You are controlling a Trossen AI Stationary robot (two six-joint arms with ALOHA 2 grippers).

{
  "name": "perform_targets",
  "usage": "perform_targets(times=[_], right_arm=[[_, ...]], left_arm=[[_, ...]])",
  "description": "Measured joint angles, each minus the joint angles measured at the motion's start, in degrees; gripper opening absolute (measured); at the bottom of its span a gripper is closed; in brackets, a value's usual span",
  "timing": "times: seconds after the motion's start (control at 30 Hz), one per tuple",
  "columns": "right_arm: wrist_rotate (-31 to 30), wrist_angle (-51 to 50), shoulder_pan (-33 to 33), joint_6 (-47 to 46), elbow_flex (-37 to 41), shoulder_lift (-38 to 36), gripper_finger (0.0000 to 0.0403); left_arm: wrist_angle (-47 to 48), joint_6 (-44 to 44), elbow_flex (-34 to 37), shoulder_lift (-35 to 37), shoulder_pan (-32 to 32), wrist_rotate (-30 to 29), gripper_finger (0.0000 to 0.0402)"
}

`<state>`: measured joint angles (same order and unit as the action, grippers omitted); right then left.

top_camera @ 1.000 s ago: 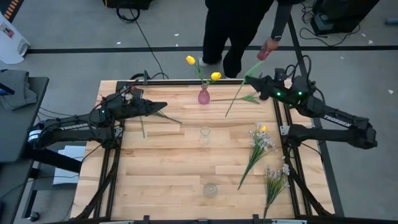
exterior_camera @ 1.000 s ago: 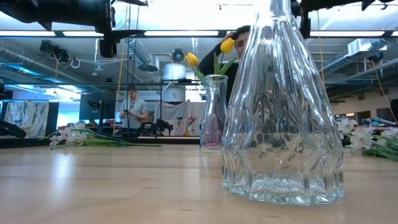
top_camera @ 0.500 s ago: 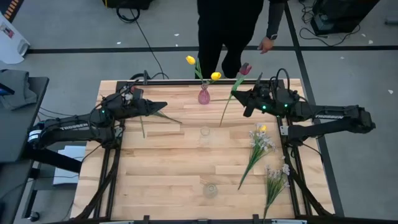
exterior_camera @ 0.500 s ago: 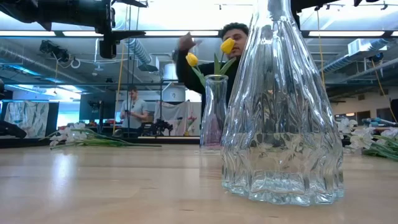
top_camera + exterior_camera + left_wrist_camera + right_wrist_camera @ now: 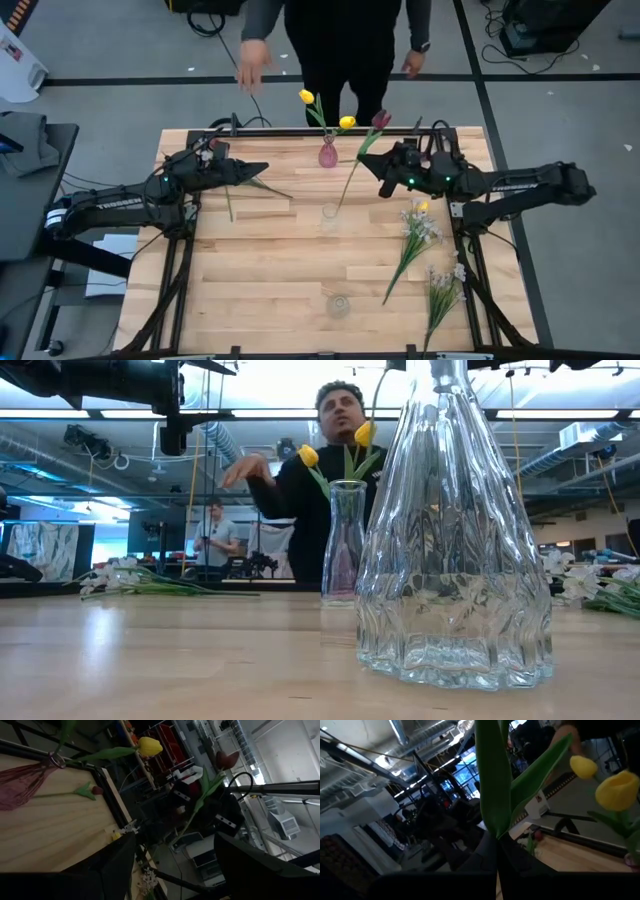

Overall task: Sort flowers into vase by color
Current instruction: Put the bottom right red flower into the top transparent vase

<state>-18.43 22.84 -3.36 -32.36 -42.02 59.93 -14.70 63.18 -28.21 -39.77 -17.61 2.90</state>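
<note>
My right gripper (image 5: 381, 166) is shut on a dark red tulip (image 5: 380, 120) above the table's far middle. Its stem slants down to a lower end (image 5: 335, 208) just over the middle clear vase (image 5: 329, 215). The pink vase (image 5: 328, 155) stands at the far edge and holds two yellow tulips (image 5: 306, 97) (image 5: 347, 122). Another red tulip (image 5: 93, 790) lies flat beside it. White sprays (image 5: 415, 235) (image 5: 441, 290) lie on the table's right side. My left gripper (image 5: 258, 172) waits open over the far left, with a green stem (image 5: 229, 203) lying below it. My right gripper pinches the red tulip between its two fingers at the stem and leaf (image 5: 492, 815), some way below the bloom. The fingers come level from the table's right and lie across the stem. The tulip is lifted clear and tilted, bloom up and toward the far edge.
A second clear vase (image 5: 338, 305) stands near the near edge and fills the low view (image 5: 455, 540). A person stands behind the far edge (image 5: 345, 40) with arms spread. A black rail (image 5: 250, 128) runs along the far edge.
My right gripper has moved toward the table's left, carrying the red tulip from the far right corner toward the middle. The tulip has tipped steeper, and its lower end now hangs over the middle clear vase. The person has stepped left behind the table.
</note>
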Motion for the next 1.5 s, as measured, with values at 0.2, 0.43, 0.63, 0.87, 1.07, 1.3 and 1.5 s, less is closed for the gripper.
perform_targets(times=[0.2,0.43,0.63,0.87,1.07,1.3,1.5], right_arm=[[-0.12,1.56,0.44,0.02,-0.04,1.51,0.0006],[-0.16,3.9,0.42,1.07,-0.02,3.34,0.0006],[0.05,4.24,0.42,1.11,-0.03,4.8,0.0006],[0.07,4.92,1.52,4.87,-0.04,7.22,0.0006],[0.53,5.87,2.92,6.92,-0.04,10.87,0.0006],[2.45,5.92,3.63,7.79,-0.02,14.83,0.0006],[1.74,6.14,3.63,11.52,-0.02,16.56,0.0007]], left_arm=[[0.0,0.04,0.0,0.0,-0.02,-0.52,0.0275],[-0.11,0.1,0.0,0.01,0.0,-1.02,0.0275],[-0.13,0.15,0.0,0.0,0.0,-1.57,0.0275],[-0.13,0.13,0.0,0.0,-0.02,-2.28,0.0275],[-0.11,0.11,0.0,0.0,-0.02,-2.43,0.0275],[-0.11,0.09,0.0,0.0,-0.02,-2.45,0.0275],[-0.1,-1.25,0.0,0.0,-0.02,-2.57,0.0275]])
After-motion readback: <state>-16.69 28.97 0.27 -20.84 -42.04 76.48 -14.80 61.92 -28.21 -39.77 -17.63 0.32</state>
